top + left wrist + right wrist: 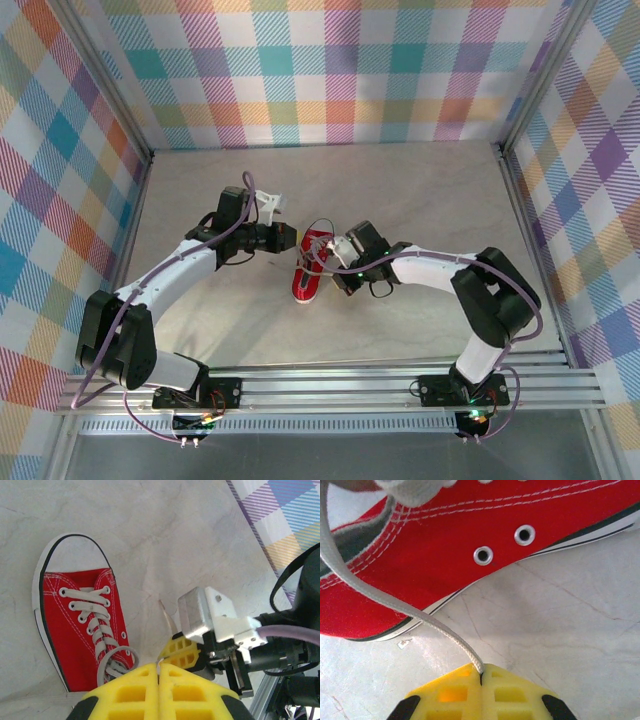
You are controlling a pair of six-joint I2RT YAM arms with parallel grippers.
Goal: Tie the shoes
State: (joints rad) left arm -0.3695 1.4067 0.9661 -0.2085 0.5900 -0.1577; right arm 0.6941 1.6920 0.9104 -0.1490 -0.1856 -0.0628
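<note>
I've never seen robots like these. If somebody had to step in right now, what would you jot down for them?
Left gripper: shut, at the sneaker's ankle end. A loose lace loop runs under it; I can't tell if it is gripped.
Right gripper: shut on a lace, on the sneaker's other side.
Sneaker: sole down on the table, between the two grippers.
Done: laces are threaded through the eyelets and one lace is caught.
Left: no bow visible yet. Probably cross the ends, make the knot and loops, then pull tight.
</note>
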